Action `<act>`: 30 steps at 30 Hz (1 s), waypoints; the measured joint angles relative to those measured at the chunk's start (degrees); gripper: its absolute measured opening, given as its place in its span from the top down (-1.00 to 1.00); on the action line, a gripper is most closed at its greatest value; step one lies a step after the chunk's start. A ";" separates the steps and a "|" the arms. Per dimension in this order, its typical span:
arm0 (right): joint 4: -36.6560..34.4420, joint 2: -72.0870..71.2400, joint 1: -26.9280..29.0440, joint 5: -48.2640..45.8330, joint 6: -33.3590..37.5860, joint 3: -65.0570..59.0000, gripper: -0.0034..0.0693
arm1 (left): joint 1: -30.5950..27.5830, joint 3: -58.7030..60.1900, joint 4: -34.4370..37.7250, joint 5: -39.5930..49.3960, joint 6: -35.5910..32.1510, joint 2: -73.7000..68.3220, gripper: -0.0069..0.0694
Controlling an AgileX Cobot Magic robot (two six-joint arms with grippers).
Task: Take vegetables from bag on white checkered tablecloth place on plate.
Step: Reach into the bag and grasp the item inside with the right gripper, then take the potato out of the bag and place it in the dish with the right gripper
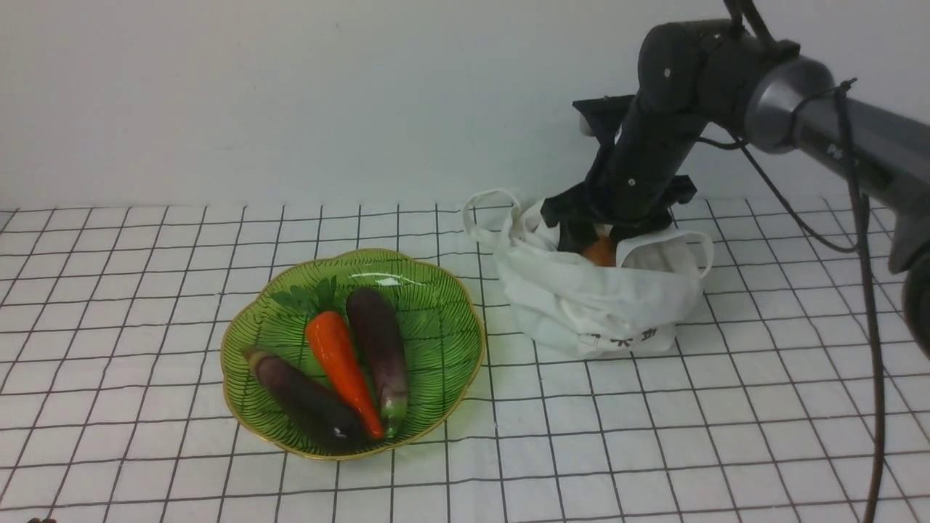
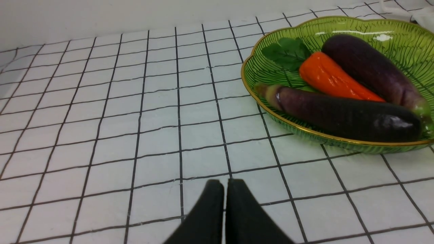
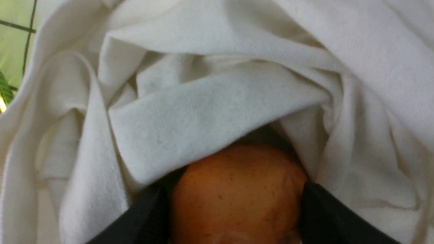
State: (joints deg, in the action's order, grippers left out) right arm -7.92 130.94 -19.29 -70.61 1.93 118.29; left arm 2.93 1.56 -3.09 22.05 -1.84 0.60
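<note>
The tan-orange potato (image 3: 237, 169) sits in the mouth of the white cloth bag (image 1: 603, 305), whose folds (image 3: 203, 112) hang over it. My right gripper (image 3: 233, 191) reaches into the bag from above (image 1: 597, 236). Its black fingers (image 3: 318, 206) press on both sides of the potato, which peeks out in the front view (image 1: 600, 253). The green leaf-patterned plate (image 1: 454, 305) stands left of the bag on the checkered tablecloth (image 1: 726, 436). My left gripper (image 2: 224, 184) is shut and empty, low over the cloth beside the plate (image 2: 252, 91).
On the plate lie an orange carrot (image 1: 341, 363) with green leaves and two dark purple eggplants (image 1: 378, 345) (image 1: 305, 399). A white wall rises behind the table. A black cable (image 1: 868, 290) hangs from my right arm.
</note>
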 joint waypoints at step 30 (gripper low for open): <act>-10.47 -24.01 -9.70 -1.70 1.02 0.00 -0.33 | 0.00 0.00 0.00 0.00 0.00 0.00 0.84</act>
State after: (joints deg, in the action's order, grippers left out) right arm -18.39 106.94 -28.99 -72.31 2.95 118.29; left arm 2.93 1.56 -3.09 22.05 -1.84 0.60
